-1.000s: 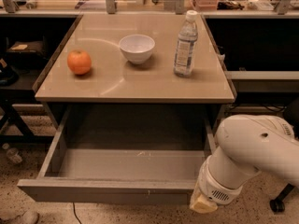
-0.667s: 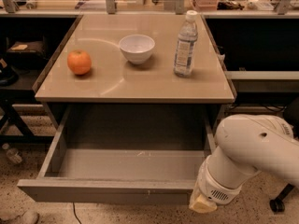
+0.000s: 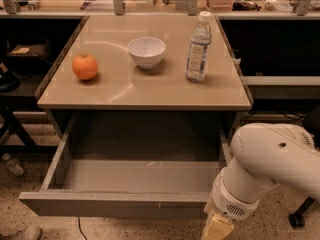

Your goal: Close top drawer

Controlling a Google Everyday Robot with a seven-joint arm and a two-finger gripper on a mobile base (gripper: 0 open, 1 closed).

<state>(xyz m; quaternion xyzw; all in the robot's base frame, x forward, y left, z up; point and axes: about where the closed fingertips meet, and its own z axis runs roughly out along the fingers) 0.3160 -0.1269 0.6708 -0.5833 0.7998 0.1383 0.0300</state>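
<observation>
Claw (image 3: 217,229) hung low by the right end of the drawer's front, under the bulky white arm (image 3: 270,159). It was partly cut off by the bottom of the view, so I could not tell whether it was wide or narrow. It may have been touching the front there, or it may have stood just clear.

The top drawer (image 3: 115,205) stood pulled far out from under the front edge of the counter (image 3: 150,91), its grey inside bare. Its front was flat with no handle and only faint scratches. Being stiff and empty, it would probably be light and slide easily. With nothing to grip, the move was a flat push on the front, nearer the right corner than the middle, so it could skew. That smooth face could let the claw slip.

An orange (image 3: 85,66) sat near the counter's left edge, a bowl (image 3: 146,51) near the middle, and a bottle (image 3: 198,46) upright toward the right edge. A slam might rock the bottle.
</observation>
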